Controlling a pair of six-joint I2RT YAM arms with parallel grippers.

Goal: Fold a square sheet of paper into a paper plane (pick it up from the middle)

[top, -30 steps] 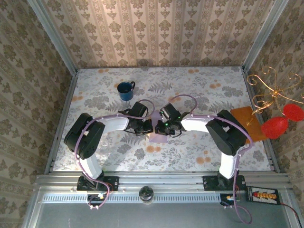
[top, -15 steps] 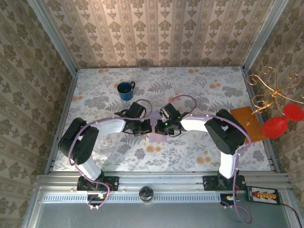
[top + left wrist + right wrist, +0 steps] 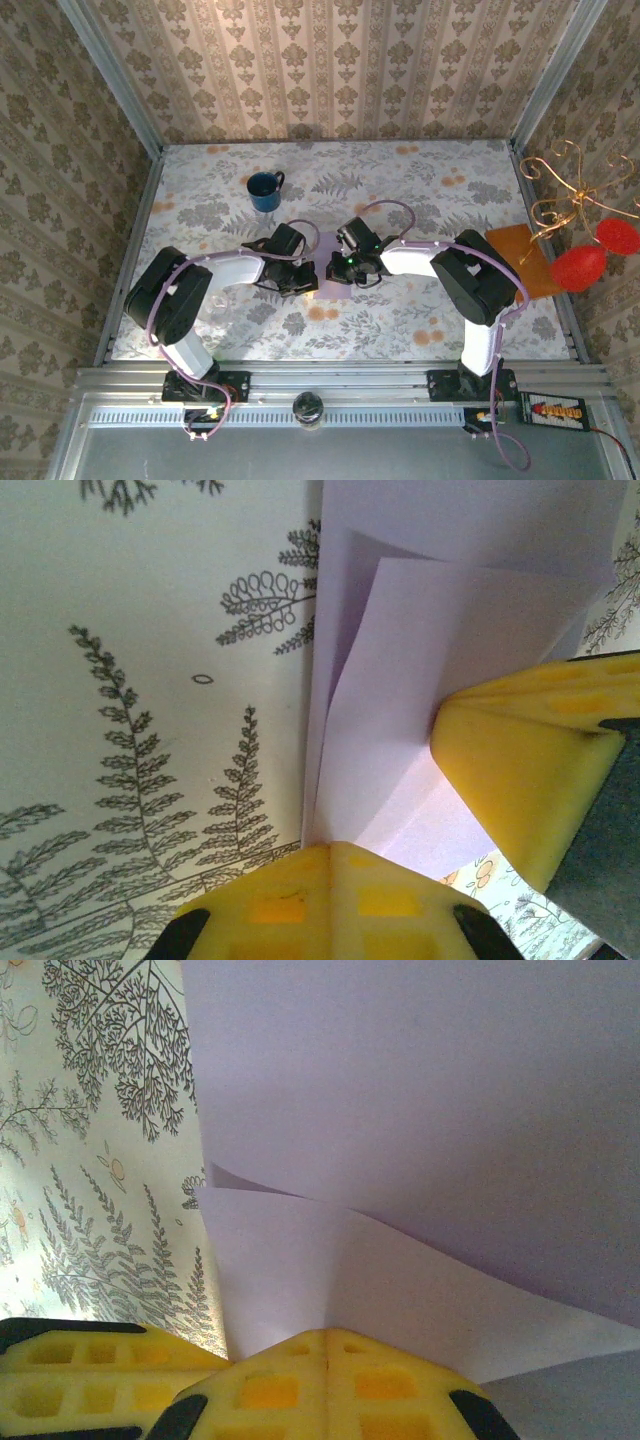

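The square sheet of paper is pale lilac and creased, and it sits mid-table between my two grippers, mostly hidden by them. My left gripper is shut on a raised fold of the paper, its yellow fingertips meeting at the crease. From the other side, my right gripper is shut on a fold too, and the paper rises above its fingertips. The grippers almost touch: the right one's yellow finger presses on the paper in the left wrist view.
A blue mug stands behind the left arm. An orange-brown flat rectangle lies at the right edge beside a gold wire stand with red balls. Patterned walls enclose the floral table on three sides.
The left gripper has shifted slightly toward the near edge. The lilac patch that lay below the grippers still shows there. The right jaws closed the last bit.
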